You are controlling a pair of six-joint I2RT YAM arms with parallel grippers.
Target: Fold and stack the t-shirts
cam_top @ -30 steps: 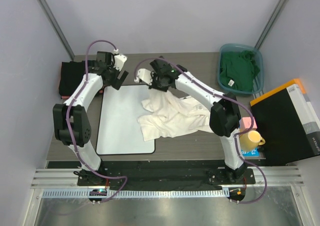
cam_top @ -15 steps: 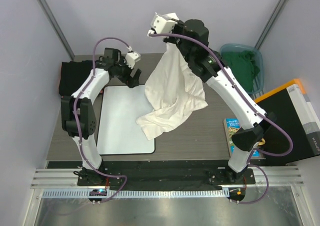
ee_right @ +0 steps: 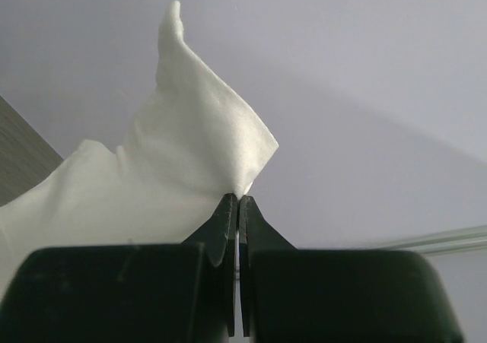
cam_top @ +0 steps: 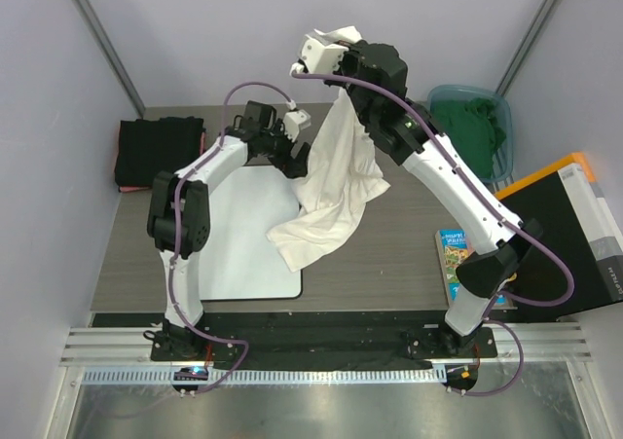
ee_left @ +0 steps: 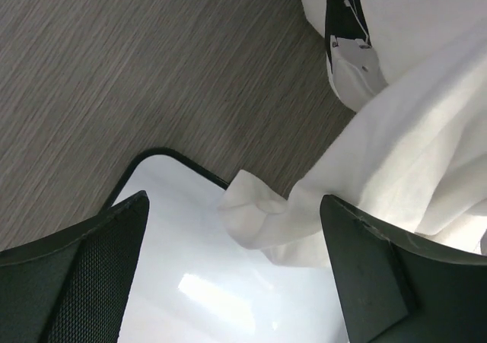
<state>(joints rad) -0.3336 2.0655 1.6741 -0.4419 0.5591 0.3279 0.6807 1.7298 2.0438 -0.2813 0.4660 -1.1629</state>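
My right gripper (cam_top: 334,42) is raised high and shut on an edge of the white t-shirt (cam_top: 336,181). In the right wrist view its jaws (ee_right: 238,199) pinch a corner of the cloth (ee_right: 190,160). The shirt hangs down, and its lower end lies crumpled on the table and the white board (cam_top: 234,254). My left gripper (cam_top: 297,162) is open beside the shirt's left edge. In the left wrist view (ee_left: 234,203) a fold of the shirt (ee_left: 259,217) lies between its spread fingers, untouched. Black t-shirts (cam_top: 156,152) are stacked at the back left. A green t-shirt (cam_top: 469,135) lies in a teal bin.
The teal bin (cam_top: 434,152) stands at the back right. A black box with an orange edge (cam_top: 560,235) fills the right side, with a blue book (cam_top: 453,259) next to it. Grey walls enclose the table on three sides.
My right gripper lifted the white shirt from the table to high in the air. My left gripper moved right from the board's far-left corner to the hanging shirt's edge.
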